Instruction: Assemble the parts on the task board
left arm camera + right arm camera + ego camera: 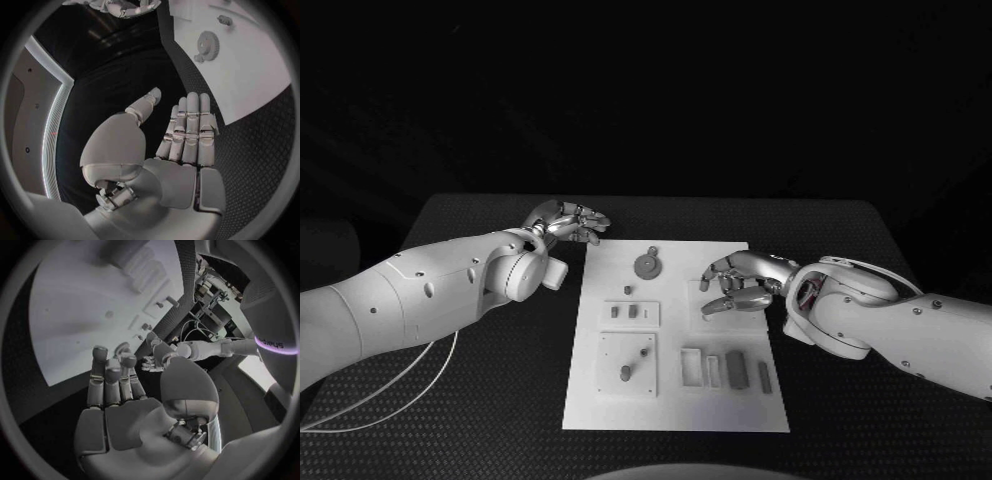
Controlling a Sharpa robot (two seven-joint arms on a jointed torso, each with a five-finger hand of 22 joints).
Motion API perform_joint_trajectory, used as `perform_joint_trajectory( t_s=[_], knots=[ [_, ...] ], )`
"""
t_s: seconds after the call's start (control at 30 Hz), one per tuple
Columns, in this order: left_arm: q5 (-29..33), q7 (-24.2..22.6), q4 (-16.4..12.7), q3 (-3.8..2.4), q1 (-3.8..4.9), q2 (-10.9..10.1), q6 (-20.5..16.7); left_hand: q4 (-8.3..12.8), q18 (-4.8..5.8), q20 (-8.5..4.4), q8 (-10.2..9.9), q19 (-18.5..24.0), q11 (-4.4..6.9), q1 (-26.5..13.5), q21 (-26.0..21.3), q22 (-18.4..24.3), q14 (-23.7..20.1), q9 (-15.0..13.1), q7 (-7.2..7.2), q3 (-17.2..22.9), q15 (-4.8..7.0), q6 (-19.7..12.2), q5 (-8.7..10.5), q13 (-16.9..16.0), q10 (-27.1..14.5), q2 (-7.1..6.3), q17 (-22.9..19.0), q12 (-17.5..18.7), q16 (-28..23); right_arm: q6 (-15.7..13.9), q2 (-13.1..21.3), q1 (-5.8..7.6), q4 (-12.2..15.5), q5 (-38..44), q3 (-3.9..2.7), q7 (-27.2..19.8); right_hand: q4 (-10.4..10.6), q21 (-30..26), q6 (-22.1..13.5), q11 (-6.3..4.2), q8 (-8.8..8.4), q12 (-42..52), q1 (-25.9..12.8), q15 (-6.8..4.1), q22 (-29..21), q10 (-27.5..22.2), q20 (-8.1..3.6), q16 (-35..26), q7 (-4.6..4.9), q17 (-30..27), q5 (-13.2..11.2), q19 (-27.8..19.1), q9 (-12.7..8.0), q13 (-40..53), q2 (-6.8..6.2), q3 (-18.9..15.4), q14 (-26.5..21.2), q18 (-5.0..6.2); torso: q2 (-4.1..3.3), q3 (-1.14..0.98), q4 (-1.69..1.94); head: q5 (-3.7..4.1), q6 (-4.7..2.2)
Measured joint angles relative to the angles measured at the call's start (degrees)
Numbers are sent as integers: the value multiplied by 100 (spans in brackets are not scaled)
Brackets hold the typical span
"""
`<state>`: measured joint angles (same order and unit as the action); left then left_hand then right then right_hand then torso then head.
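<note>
The white task board (675, 400) lies in the middle of the black table. A round gear part (648, 265) sits near its far edge, with small pieces (626, 312) and a pegged block (629, 360) closer in. My left hand (567, 222) hovers over the table just off the board's far left corner, holding nothing. In the left wrist view this hand (181, 135) has straight fingers with the thumb apart, and the gear (206, 46) lies beyond it. My right hand (740, 282) hangs over the board's right edge, empty, with its fingers (112, 375) loosely bent.
Long slotted pieces (726, 368) stand on the board's near right part. A white cable (387, 390) loops on the table at the near left. Bare black table surrounds the board (75, 310).
</note>
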<state>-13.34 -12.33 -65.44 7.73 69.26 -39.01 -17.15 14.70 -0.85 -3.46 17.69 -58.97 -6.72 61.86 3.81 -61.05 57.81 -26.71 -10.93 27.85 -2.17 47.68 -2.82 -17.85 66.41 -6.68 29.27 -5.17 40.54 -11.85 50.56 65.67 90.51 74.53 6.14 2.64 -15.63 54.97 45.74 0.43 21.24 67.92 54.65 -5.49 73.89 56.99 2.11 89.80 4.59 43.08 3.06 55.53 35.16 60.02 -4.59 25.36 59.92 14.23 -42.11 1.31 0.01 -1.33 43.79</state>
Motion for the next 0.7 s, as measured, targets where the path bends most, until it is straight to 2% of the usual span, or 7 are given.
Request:
perform_joint_trajectory(
  t_s=[0.03,0.07,0.2,0.37,0.43,0.53,0.7],
  knots=[
    [0,0,5,0,0,9,0,0,0,0,0,0,0,0,0,0,0,-3,7,0,0,7,0,-3,0,0,5,0,-22,107,40,0,-25,-60,1,61,-5,0,602,-64,58,31,-22,-39,0,-39,-29,26,14,4,0,29,79,-5,-23,-27,42,0,1,0,-2,16,-13],
    [0,0,10,0,0,21,0,0,0,0,0,0,0,0,0,0,0,-3,26,0,0,26,0,-3,0,0,10,0,-24,243,101,0,-25,-129,5,139,4,-1,773,-85,90,59,-67,-53,0,-1,-46,61,31,14,0,53,143,-5,-24,-38,73,0,2,1,-3,30,-23],
    [0,0,11,0,0,37,3,0,0,0,6,0,0,-23,0,0,0,-12,72,0,0,72,0,-20,0,23,20,0,-24,656,293,-6,92,-317,13,419,115,76,853,-110,105,153,-255,-102,0,147,-95,169,65,73,0,202,271,-7,46,-89,167,0,7,1,-3,70,-37],
    [0,0,15,3,0,47,3,0,0,0,27,0,0,-27,0,0,0,-17,92,0,1,92,0,-31,0,27,27,0,-44,1141,595,-7,351,-541,15,802,271,104,932,-145,72,168,-528,-134,0,303,-232,194,82,88,0,338,309,-73,93,-91,316,-11,7,-2,-7,99,-33],
    [0,1,12,5,0,47,5,-6,0,0,27,0,21,-27,0,0,0,-18,92,-6,0,92,0,-37,20,27,27,0,-44,1312,730,-7,441,-654,18,975,371,104,980,-167,39,168,-700,-141,-5,367,-244,194,53,88,0,386,309,-101,77,-113,367,-39,7,-3,-7,111,-18],
    [0,1,10,9,0,39,7,-16,0,0,27,0,20,-27,0,0,0,-17,92,-16,1,92,0,-37,20,27,27,0,-44,1530,919,-7,601,-851,19,1251,531,104,1097,-207,39,168,-994,-184,-11,469,-286,194,8,93,0,449,299,-138,37,-148,453,-1,8,0,-7,135,13],
    [0,4,14,20,-1,32,11,-16,0,0,27,0,21,-27,0,-1,0,-17,92,-16,1,92,0,-43,20,27,33,0,-44,1741,1053,-7,789,-1041,19,1599,672,105,1321,-290,39,217,-1296,-206,-11,610,-375,193,-77,490,0,563,281,-142,-106,-148,741,18,12,3,-11,157,59]
  ],
)
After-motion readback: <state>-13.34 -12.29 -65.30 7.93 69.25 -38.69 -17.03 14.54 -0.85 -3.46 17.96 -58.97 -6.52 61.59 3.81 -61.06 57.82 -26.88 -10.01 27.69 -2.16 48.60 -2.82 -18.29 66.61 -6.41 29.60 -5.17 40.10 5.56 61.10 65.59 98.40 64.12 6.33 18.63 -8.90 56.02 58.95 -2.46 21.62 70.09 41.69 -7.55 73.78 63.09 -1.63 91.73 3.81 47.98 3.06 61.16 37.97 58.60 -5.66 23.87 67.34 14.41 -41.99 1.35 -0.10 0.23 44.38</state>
